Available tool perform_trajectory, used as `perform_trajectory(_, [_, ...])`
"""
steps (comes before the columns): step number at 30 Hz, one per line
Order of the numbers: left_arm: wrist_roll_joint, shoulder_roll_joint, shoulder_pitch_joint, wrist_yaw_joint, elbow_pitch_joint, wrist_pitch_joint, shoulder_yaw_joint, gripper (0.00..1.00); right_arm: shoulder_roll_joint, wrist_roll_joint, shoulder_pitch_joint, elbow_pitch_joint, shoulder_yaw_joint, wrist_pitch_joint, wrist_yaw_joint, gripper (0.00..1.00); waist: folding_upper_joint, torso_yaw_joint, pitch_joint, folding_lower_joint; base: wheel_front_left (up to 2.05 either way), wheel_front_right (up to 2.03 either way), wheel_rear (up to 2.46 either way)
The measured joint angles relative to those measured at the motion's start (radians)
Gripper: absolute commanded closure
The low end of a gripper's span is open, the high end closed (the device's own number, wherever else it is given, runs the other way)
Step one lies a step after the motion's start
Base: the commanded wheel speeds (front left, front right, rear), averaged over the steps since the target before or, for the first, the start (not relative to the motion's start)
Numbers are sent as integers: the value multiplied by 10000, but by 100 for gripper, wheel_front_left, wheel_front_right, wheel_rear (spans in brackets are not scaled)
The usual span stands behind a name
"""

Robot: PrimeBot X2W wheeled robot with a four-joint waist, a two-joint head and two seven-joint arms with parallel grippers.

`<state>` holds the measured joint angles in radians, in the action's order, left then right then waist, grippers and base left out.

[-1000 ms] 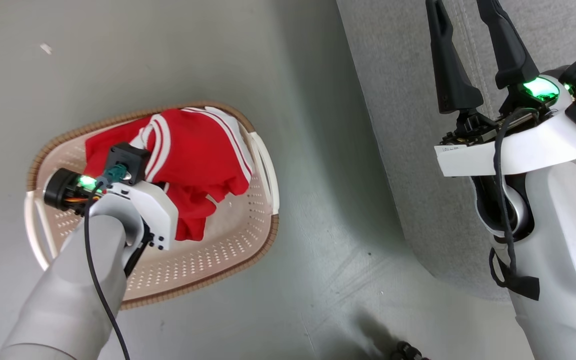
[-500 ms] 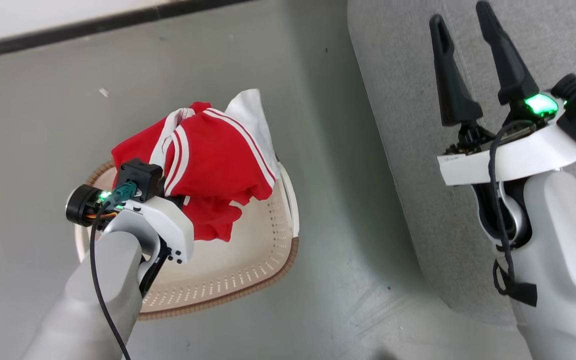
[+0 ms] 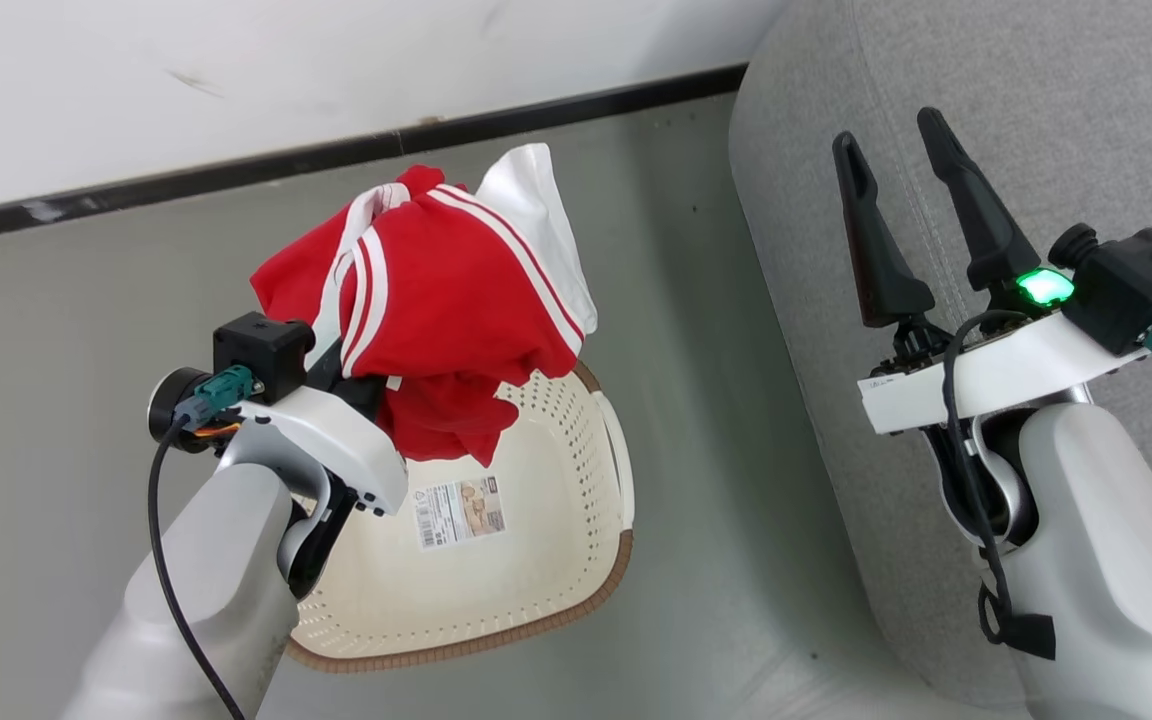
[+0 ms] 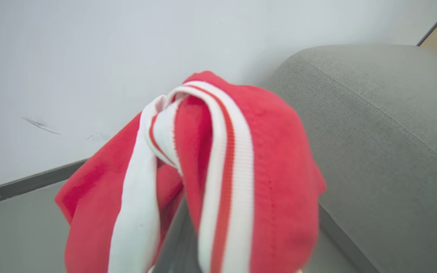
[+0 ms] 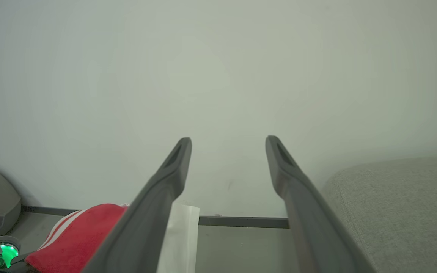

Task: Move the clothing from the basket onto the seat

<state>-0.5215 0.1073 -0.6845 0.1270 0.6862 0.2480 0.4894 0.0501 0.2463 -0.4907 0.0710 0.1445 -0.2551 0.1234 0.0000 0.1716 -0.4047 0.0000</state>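
Observation:
The bright red clothing [image 3: 446, 290] with white stripes hangs bunched from my left gripper [image 3: 361, 375], which is shut on it; the fabric hides the fingers. The bundle is held above the cream-white basket [image 3: 576, 470], whose bottom shows a printed label sticker [image 3: 461, 510]. In the left wrist view the clothing [image 4: 222, 170] drapes close in front, with the grey seat [image 4: 385, 132] to its right. My right gripper [image 3: 891, 150] is open and holds nothing, over the seat [image 3: 1036, 120]. The right wrist view shows its gripper [image 5: 228, 142], the clothing [image 5: 74, 235] and the seat [image 5: 400, 204].
The basket stands on a grey floor [image 3: 76, 330] left of the sofa. A white wall [image 3: 236, 70] with a dark baseboard [image 3: 336, 150] runs behind it. A strip of floor [image 3: 706, 330] separates basket and sofa.
My left gripper has lifted the clothing up out of the basket, baring the label on its bottom. The head camera has tilted up, bringing the wall into view. The right gripper stays open.

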Motion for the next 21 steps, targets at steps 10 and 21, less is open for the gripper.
perform_trajectory(10, [-291,190,253,0,-924,0,15,100,42,-2,755,324,36,0,0,0,0,-402,1024,0,0,0,0])
perform_trajectory(21, [-775,267,254,0,-1448,-15,288,100,98,96,1553,731,619,0,0,0,0,-824,2040,0,0,0,0])
